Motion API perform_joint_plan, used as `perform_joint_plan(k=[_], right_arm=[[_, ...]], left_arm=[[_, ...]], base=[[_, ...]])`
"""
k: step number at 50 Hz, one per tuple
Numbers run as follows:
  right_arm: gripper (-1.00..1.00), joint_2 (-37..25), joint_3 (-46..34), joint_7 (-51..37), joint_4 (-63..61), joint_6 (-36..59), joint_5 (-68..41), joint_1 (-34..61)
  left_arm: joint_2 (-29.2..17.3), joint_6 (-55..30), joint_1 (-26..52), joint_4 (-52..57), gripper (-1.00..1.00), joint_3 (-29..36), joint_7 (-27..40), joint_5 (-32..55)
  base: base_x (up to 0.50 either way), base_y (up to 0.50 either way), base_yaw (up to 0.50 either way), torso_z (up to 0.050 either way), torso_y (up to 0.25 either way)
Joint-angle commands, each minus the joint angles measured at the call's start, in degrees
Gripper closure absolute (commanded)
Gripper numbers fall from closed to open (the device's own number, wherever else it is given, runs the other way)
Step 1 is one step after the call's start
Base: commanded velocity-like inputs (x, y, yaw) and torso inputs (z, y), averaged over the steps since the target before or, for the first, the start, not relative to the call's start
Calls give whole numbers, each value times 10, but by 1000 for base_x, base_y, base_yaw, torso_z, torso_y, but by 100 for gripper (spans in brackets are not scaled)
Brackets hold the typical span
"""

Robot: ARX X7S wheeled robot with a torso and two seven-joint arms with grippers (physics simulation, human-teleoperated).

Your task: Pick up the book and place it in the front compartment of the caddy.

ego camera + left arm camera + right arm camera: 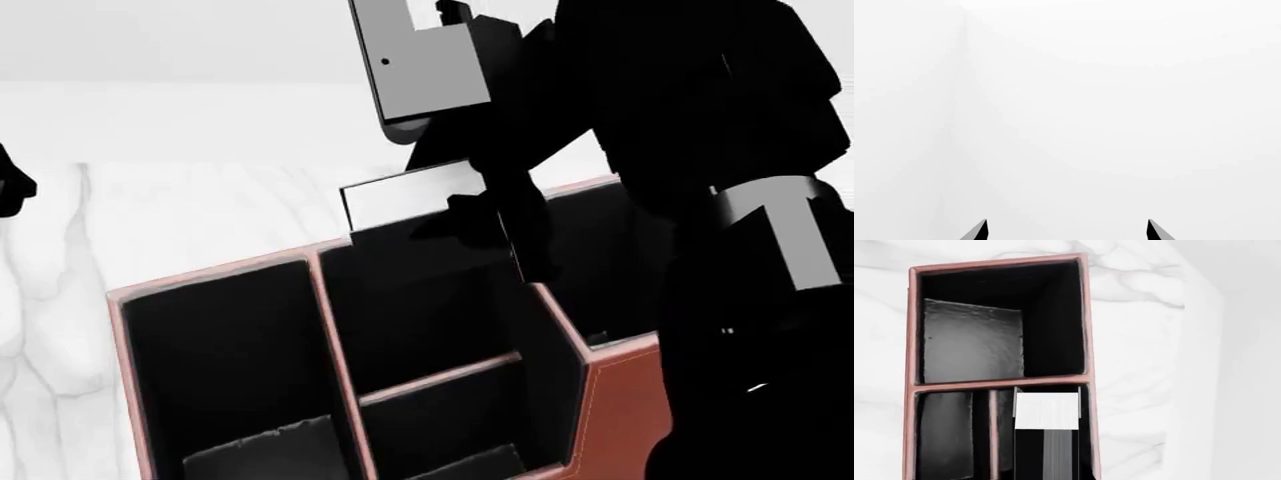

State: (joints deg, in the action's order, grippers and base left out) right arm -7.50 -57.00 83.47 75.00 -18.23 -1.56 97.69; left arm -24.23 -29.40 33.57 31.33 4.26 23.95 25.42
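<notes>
The caddy (614, 400) is a reddish-brown box with black-lined cells and fills the lower head view. My right gripper (483, 222) is shut on the book (407, 192), a black book with white page edges. It holds the book upright over the front compartment (414, 310), the tall-walled middle cell behind the low cross divider (441, 375). In the right wrist view the book (1047, 411) sits inside that cell's outline, close to the outer wall. Its lower end is dark against the lining. My left gripper (1067, 231) is open and empty, facing a white wall.
A long side cell (227, 370) lies left of the front compartment, and a shallower cell (441, 435) lies in front of it. The caddy stands on a white marble table (54, 300). My right arm (694, 150) covers the caddy's right part.
</notes>
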Motion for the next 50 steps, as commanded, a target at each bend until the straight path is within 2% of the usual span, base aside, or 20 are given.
perform_joint_plan(k=[1,21,50], right_arm=[[100,7,41,-6,0,-6,7,-12],[100,16,64,-5,0,2,10,-35],[100,16,53,-38,0,32,17,-57]], left_arm=[[-1,2,-3,-1,-100,1,1,0],[-3,4,-2,-2,-100,0,3,3],[-5,8,-4,-3,-100,1,5,7]], base=[[0,0,0,0,0],[0,0,0,1,1],[0,0,0,0,1]])
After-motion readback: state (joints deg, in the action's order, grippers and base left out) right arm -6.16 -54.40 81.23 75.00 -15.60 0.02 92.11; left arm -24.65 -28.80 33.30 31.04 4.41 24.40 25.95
